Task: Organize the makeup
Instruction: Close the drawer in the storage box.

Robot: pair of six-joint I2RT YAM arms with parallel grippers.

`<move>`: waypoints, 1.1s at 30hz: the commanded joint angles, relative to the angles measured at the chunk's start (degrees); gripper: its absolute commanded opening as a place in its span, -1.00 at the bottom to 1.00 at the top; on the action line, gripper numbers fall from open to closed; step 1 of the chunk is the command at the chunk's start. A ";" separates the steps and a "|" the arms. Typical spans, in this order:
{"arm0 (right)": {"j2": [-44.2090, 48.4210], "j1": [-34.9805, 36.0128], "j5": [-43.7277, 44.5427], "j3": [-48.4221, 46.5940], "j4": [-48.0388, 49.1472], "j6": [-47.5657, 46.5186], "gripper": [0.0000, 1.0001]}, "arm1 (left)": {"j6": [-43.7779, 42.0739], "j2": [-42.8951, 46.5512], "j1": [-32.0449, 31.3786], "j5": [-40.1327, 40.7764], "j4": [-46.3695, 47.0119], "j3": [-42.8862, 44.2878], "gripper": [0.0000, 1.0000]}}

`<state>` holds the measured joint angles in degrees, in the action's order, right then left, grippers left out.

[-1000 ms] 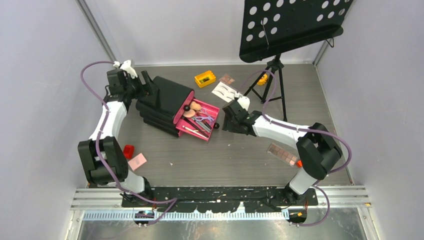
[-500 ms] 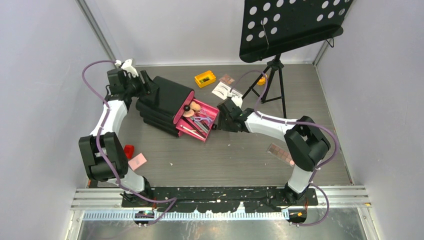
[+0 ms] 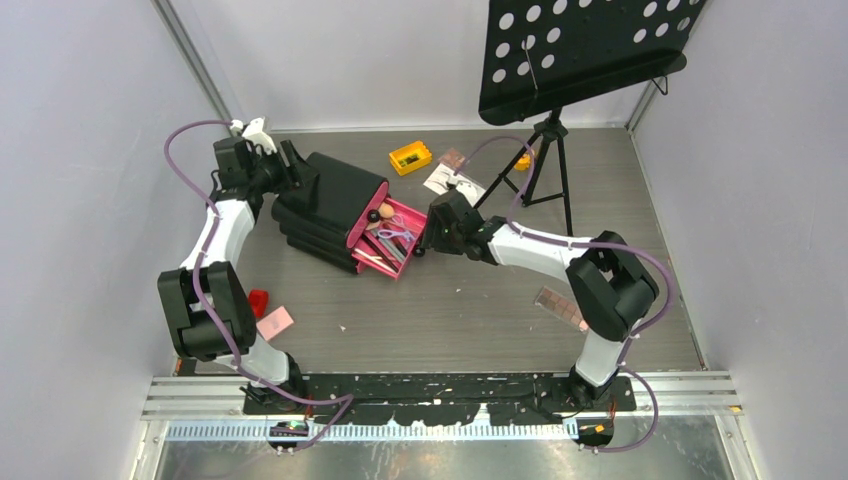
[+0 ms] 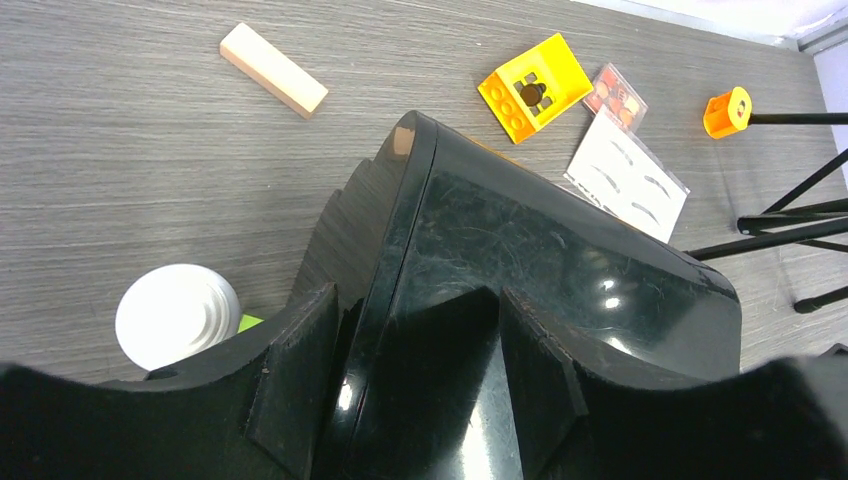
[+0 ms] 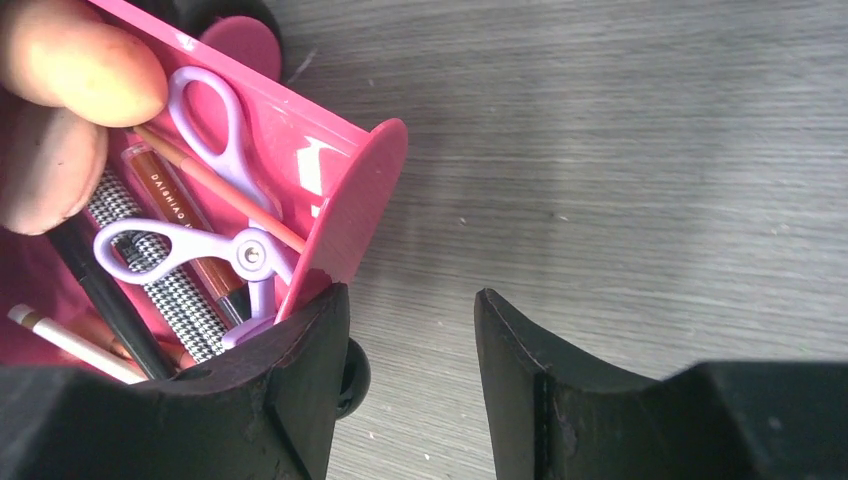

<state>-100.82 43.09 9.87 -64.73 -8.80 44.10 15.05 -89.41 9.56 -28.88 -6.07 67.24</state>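
Straddling glossy blk chest (image 4: 560, 260), L fingers (image 4: 290, 390) grip unclear; R fingers (image 5: 540, 400) spread by pink plastic drawer (image 5: 350, 190).

You are looking at a robot test cell in a lab, not a home. Plain pale lilac-grey panel walls (image 3: 90, 150) box in a grey wood-grain tabletop (image 3: 450, 320). A slotted aluminium rail (image 3: 440, 395) at its near edge carries two white-and-black robot arms (image 3: 225, 235). A black perforated music stand (image 3: 580, 50) on a tripod stands at the back.
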 commanded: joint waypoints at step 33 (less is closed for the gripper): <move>-12.23 2.59 -12.92 -13.92 22.46 0.78 0.17 | 0.76 -1.71 -1.45 -3.17 -1.02 -1.59 0.18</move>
<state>-115.74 44.56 -0.21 -81.38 1.96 44.12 15.49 -89.78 9.58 -29.65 -5.10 67.16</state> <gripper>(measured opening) 0.580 0.598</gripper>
